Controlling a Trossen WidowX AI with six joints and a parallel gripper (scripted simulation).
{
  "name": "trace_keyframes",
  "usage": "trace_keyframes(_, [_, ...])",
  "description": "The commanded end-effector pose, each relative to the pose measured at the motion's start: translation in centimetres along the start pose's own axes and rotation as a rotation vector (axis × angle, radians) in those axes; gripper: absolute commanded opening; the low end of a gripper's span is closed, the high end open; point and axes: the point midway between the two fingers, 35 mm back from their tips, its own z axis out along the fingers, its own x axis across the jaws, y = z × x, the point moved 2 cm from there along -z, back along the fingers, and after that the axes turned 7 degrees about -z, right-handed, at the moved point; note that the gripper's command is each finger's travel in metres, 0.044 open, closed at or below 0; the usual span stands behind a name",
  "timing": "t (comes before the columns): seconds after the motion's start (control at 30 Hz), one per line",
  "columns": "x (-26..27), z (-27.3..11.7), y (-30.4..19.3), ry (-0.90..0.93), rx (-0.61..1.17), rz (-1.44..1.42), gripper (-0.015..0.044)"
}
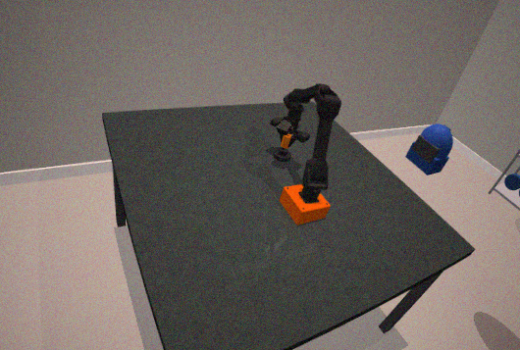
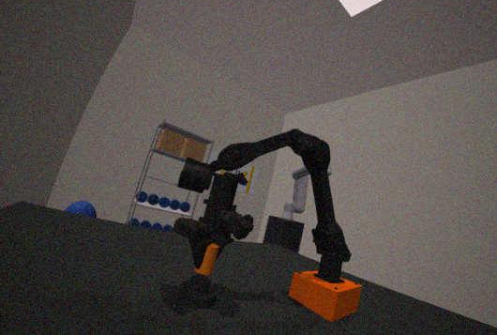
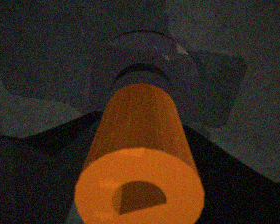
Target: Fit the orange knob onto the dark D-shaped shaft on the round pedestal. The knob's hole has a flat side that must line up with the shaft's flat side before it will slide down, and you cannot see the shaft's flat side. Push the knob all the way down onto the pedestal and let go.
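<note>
The black arm rises from an orange base block on the dark table, bends over at its top and carries its gripper pointing down. The fingers are closed on the orange knob, pinching it between them. The knob is a long cylinder; seen from the side, it leans slightly, its lower end protruding below the fingers.

The round pedestal stands on the table, a dark disc with a raised ring at its middle. From above, the knob shows just over the pedestal; in the wrist view its far end overlaps the near part of the raised ring. Whether the knob touches the shaft cannot be told, since the shaft itself cannot be made out. The knob is not down on the pedestal.

In the wrist view the knob's near end face shows a D-shaped hole, its curved side toward the top of the view and its flat side toward the bottom, running at a slant that climbs to the right.

Surroundings: a blue welding helmet lies beyond the table. A metal shelf rack stands in the background, with brown boxes near its top and blue round objects on lower levels.
</note>
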Motion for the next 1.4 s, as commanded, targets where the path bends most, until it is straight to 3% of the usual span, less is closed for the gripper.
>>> trace_keyframes(0.0, [0.0,0.12,-0.06,-0.001,0.004,-0.003,0.0])
trace_keyframes(0.57, [-0.16,-0.38,0.14,-0.001,0.003,-0.012,0.0])
trace_keyframes(0.8, [-0.11,-0.36,0.02,-0.001,0.004,-0.212,0.0])
trace_keyframes(1.37, [-0.11,0.07,0.01,-0.001,0.004,-0.212,0.0])
